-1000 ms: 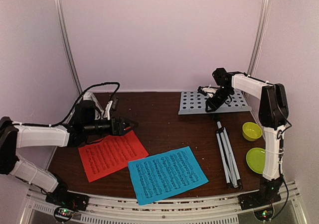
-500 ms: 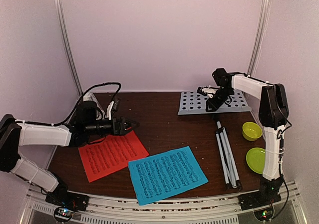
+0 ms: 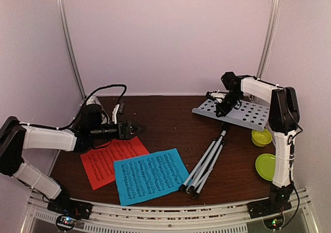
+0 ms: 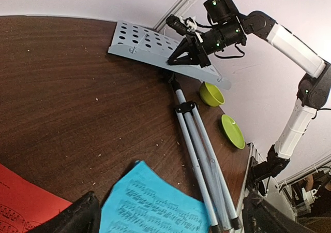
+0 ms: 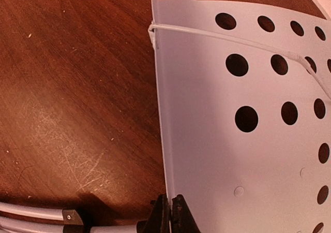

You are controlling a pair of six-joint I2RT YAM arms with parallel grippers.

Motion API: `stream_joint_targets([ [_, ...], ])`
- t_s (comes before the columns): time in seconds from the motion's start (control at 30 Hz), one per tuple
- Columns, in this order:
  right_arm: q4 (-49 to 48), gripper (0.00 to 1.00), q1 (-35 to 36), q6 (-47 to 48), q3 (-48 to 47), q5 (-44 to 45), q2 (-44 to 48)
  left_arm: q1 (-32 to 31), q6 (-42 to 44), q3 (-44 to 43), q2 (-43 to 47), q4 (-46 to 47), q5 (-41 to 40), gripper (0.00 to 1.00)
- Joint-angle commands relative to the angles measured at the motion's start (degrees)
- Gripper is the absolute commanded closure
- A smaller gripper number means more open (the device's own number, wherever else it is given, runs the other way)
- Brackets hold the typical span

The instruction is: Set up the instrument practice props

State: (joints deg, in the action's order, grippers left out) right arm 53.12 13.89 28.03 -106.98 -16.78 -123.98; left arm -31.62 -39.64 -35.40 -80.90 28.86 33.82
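As the right end effector (image 3: 221, 111) clamps the desk (image 3: 245, 114), tripod legs (image 3: 206, 162) point diagonally at the blue sheet (image 3: 150, 175); the left wrist view shows the left end effector (image 3: 139, 129) released.

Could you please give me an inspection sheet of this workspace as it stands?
Surface: dark brown wooden table, speckled with crumbs.
Job's things: white perforated stand desk tilted above folded white tripod legs; blue printed sheet overlapping red-orange printed sheet.
Clutter: yellow-green bowl, yellow-green plate, right side.
Grippers: left pincer open, empty; right pincer shut on desk's edge.
Cables: black cable looping over left arm.
Surroundings: pale lilac walls.
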Motion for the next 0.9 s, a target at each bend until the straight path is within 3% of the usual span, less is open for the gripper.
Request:
stream_joint_targets([
  [0.0,2.4,0.97,0.5,-4.3,-1.0,-0.2,-0.3,-0.4,-1.0,-1.6,-1.1,5.1,1.5,0.02],
  [0.17,3.3,0.78,0.5,-5.7,0.0,3.2,0.2,-0.4,-1.4,-1.7,-1.9,6.1,1.8,0.02],
  [0.23,4.5,0.75,0.4,-6.3,0.5,3.5,0.0,-0.3,-1.6,-1.7,-2.3,6.6,2.0,0.02],
  [0.63,5.0,0.65,-1.6,-9.1,5.8,2.7,3.8,-0.4,-3.1,-1.5,-4.5,10.7,3.4,0.02],
  [0.87,3.6,0.71,-2.0,-10.1,7.8,5.9,6.1,-0.4,-4.0,-1.4,-5.1,12.4,3.7,0.02],
])
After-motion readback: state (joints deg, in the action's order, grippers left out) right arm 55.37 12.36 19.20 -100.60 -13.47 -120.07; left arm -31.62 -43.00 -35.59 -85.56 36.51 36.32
